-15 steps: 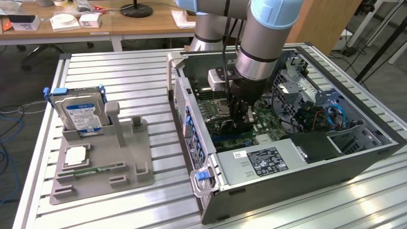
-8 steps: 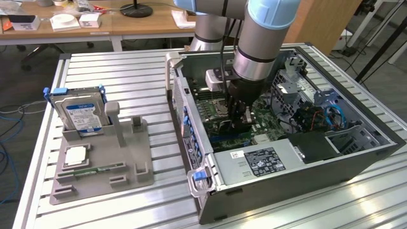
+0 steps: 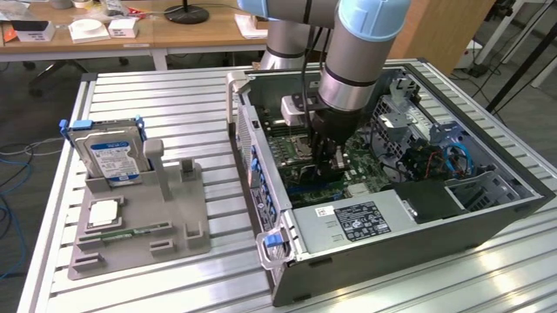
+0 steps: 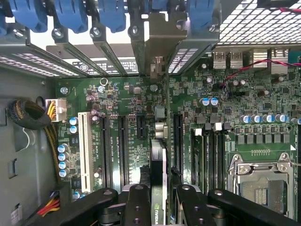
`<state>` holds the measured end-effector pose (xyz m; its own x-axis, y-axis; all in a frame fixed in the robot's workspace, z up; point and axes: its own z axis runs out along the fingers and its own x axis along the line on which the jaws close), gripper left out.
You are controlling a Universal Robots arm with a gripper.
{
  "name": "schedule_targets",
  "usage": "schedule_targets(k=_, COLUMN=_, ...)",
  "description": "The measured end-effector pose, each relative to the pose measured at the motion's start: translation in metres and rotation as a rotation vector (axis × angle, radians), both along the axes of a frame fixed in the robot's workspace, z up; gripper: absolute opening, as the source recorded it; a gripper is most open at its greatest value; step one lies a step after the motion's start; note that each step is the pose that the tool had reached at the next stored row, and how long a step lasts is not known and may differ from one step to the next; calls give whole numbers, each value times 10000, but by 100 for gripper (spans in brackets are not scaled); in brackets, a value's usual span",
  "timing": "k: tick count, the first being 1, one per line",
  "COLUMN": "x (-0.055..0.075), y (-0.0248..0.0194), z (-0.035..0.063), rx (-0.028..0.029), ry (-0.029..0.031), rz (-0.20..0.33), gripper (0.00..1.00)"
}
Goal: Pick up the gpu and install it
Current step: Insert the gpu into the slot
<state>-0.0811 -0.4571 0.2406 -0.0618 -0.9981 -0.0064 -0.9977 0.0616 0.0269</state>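
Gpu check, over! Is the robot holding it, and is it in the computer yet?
Gripper shut on gpu, edge-on. Card low over motherboard inside open computer case, bracket at rear slots. Nothing seen blocking.

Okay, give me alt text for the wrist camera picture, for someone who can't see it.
The robot's black hand holds a thin black expansion card with a silver metal end bracket edge-on above a green motherboard inside an open computer case. The bracket end points toward blue slot clips at the case's rear wall; a silver processor socket sits nearby.
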Motion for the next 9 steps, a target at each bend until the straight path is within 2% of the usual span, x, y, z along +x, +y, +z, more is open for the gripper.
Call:
schedule_targets(k=7, x=2, y=4, z=-20, rx=-19, ry=10, rz=-1, gripper=26)
schedule_targets(k=9, x=1, y=4, z=1, rx=24, ry=-10, rz=-2, gripper=26)
